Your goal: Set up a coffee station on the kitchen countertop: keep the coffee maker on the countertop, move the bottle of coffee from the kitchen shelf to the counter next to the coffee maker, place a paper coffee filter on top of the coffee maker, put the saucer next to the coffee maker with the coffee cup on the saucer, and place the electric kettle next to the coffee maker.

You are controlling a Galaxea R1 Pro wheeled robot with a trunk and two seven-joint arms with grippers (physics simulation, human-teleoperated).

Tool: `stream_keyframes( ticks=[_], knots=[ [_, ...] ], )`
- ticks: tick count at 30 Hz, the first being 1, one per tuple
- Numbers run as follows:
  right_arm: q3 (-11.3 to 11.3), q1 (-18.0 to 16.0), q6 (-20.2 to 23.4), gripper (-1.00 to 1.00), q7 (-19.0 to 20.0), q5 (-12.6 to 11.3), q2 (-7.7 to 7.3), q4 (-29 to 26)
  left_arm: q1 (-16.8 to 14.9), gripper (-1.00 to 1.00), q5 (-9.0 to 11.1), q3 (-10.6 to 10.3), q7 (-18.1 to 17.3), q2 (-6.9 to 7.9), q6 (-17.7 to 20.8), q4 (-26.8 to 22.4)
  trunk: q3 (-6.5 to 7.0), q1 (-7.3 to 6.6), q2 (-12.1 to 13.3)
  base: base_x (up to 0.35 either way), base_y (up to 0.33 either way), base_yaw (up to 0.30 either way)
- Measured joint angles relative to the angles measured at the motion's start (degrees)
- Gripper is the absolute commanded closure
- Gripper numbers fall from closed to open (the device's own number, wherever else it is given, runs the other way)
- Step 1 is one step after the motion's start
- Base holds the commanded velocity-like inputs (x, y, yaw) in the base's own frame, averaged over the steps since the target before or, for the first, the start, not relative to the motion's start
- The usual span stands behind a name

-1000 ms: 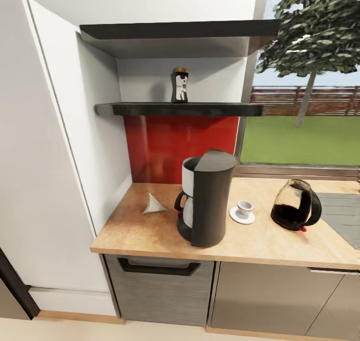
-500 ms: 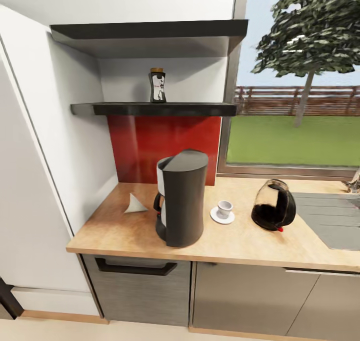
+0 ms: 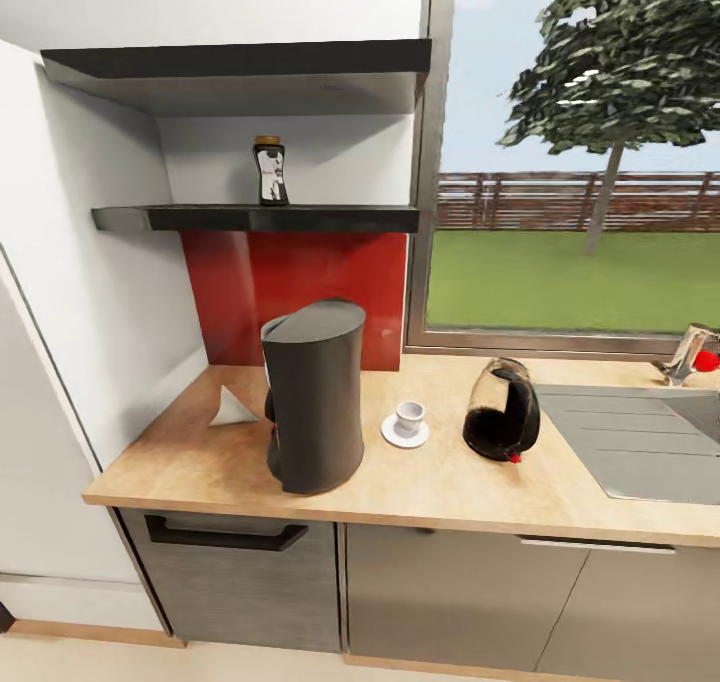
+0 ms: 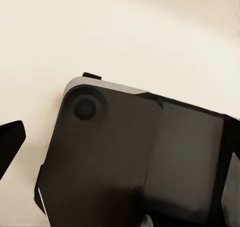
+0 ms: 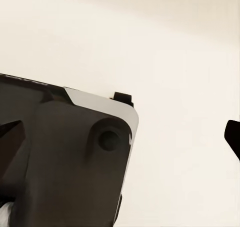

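Observation:
The dark coffee maker [image 3: 313, 397] stands on the wooden countertop [image 3: 450, 492]. A white paper coffee filter [image 3: 231, 407] lies to its left, by the wall. To its right a white coffee cup [image 3: 408, 417] rests on a white saucer [image 3: 404, 433]. Further right is the glass electric kettle [image 3: 501, 424]. The bottle of coffee [image 3: 269, 171] stands on the lower black shelf [image 3: 300, 219]. The left gripper [image 4: 120, 142] and the right gripper [image 5: 120, 137] hang over pale floor and the robot's dark base, both open and holding nothing.
A grey sink [image 3: 640, 447] with a faucet [image 3: 690, 352] sits at the counter's right end. A tall white cabinet [image 3: 60, 362] borders the counter on the left. A window [image 3: 570, 242] is behind the kettle, and drawers [image 3: 230, 572] lie under the counter.
The whole head view has slid leftward, so the camera has moved to the right along the counter. The sink and faucet have come into sight. Nothing on the counter or shelf moved.

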Motion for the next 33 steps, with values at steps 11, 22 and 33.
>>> stream_keyframes(
  ticks=[11,22,33],
  knots=[
    [0.0,0.0,-0.1,-1.00,-0.1,0.0,-0.01,0.0,0.0,-1.00,0.0,-0.1,0.0,0.08,-1.4,0.1,0.00,0.01,0.0,-0.071,-0.325,0.000],
    [-2.8,0.0,-2.0,-1.00,0.5,-1.7,-0.07,0.0,0.0,-1.00,0.9,0.1,0.2,0.16,-5.6,0.2,0.00,0.00,0.0,-0.108,-0.147,0.000],
    [-7.7,-0.1,-1.6,-1.00,4.7,-9.5,2.53,-29.1,0.0,-1.00,1.1,0.1,0.3,0.21,-6.3,0.2,0.02,0.00,0.0,-0.001,-0.002,0.000]
  ],
)
